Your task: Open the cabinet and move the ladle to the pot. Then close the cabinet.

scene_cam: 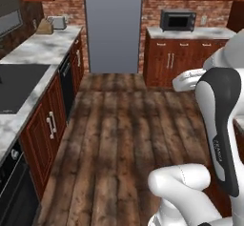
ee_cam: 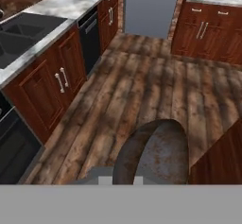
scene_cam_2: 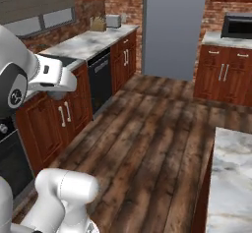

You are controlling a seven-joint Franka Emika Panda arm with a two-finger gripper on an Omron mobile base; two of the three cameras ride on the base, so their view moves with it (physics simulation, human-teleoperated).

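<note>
My gripper (ee_cam: 120, 178) clenched on the ladle (ee_cam: 153, 154) over open floor, I must next find the pot.

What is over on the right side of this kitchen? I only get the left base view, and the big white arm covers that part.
Observer: The right base view shows a marble-topped island counter on that side, beside the wooden floor.
Operator: And that dark patch on the left counter, what is it?
Observer: In the hand view it looks like a sink, sunk into the worktop with more than one basin.
Operator: Is anything close to the hand?
Observer: The hand view has a round, rusty grey-brown shape right in front of the camera. It is the bowl of the ladle in the gripper.
</note>
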